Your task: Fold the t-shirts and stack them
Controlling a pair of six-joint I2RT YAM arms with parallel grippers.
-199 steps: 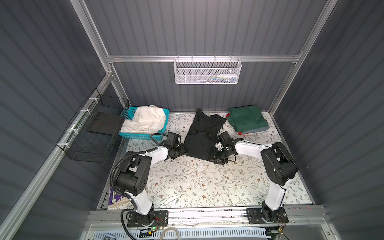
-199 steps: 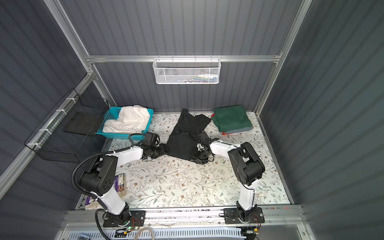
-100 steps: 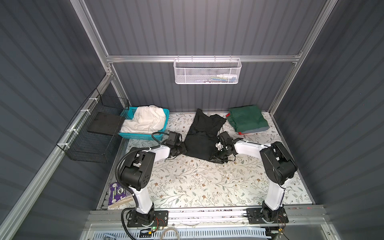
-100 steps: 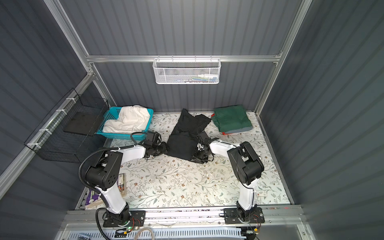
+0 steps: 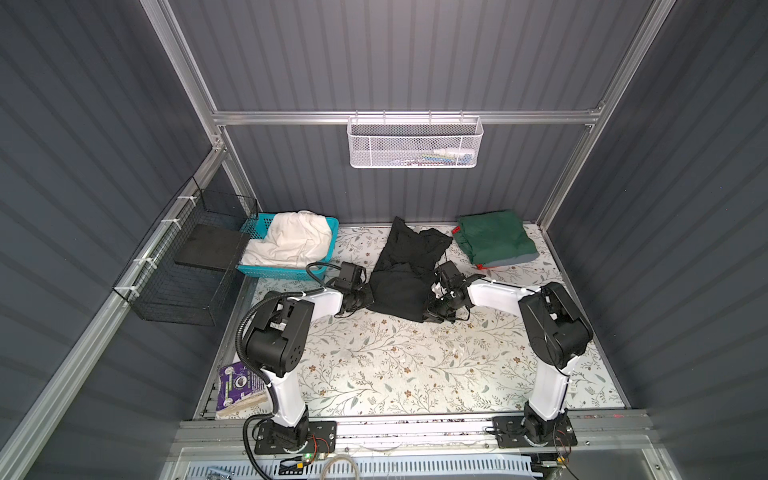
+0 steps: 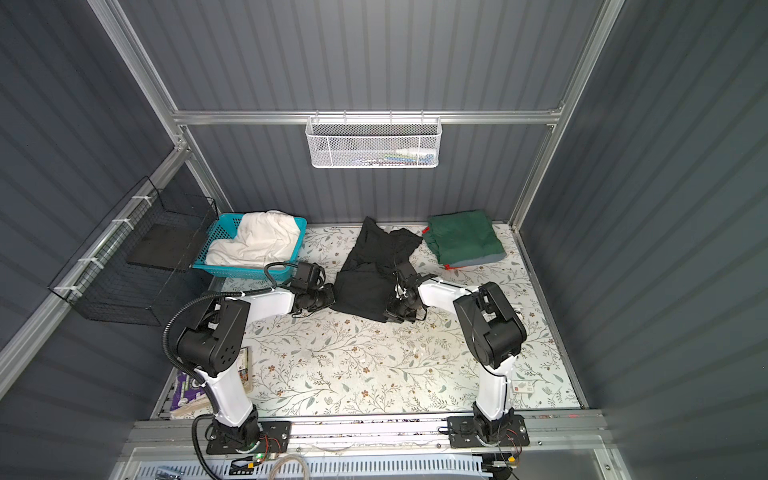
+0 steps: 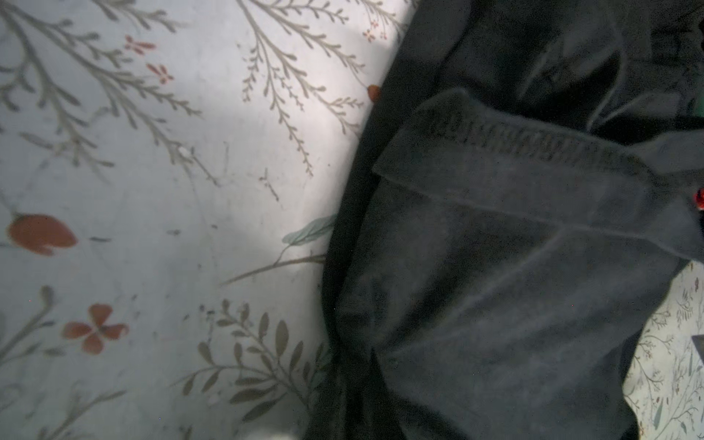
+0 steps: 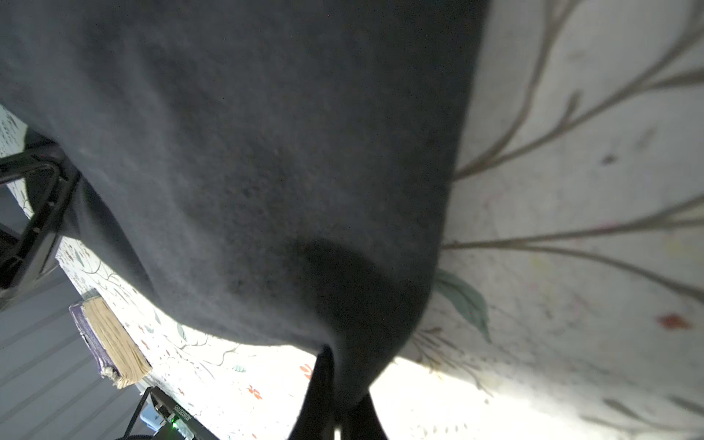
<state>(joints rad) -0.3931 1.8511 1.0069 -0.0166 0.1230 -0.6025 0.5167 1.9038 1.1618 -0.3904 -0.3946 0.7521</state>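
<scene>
A black t-shirt (image 5: 403,274) (image 6: 370,274) lies crumpled at the middle back of the flowered table. My left gripper (image 5: 368,297) (image 6: 332,297) is shut on its left edge, where cloth (image 7: 495,266) bunches into the jaws. My right gripper (image 5: 430,313) (image 6: 388,313) is shut on the near right corner, and the black cloth (image 8: 266,152) is pinched between its dark fingertips (image 8: 324,396). A folded dark green t-shirt (image 5: 494,241) (image 6: 463,239) tops a stack at the back right, with a grey layer (image 5: 519,259) under it. A cream-white t-shirt (image 5: 291,241) (image 6: 253,239) fills the turquoise basket (image 5: 282,272).
A white mesh basket (image 5: 415,143) hangs on the back wall. A black wire basket (image 5: 187,266) hangs on the left wall. A purple book (image 5: 239,386) (image 8: 106,335) lies at the table's near left corner. A small card (image 6: 523,388) lies by the right arm's base.
Both grippers have closed on the black t-shirt's edges. Both arms have barely moved.
</scene>
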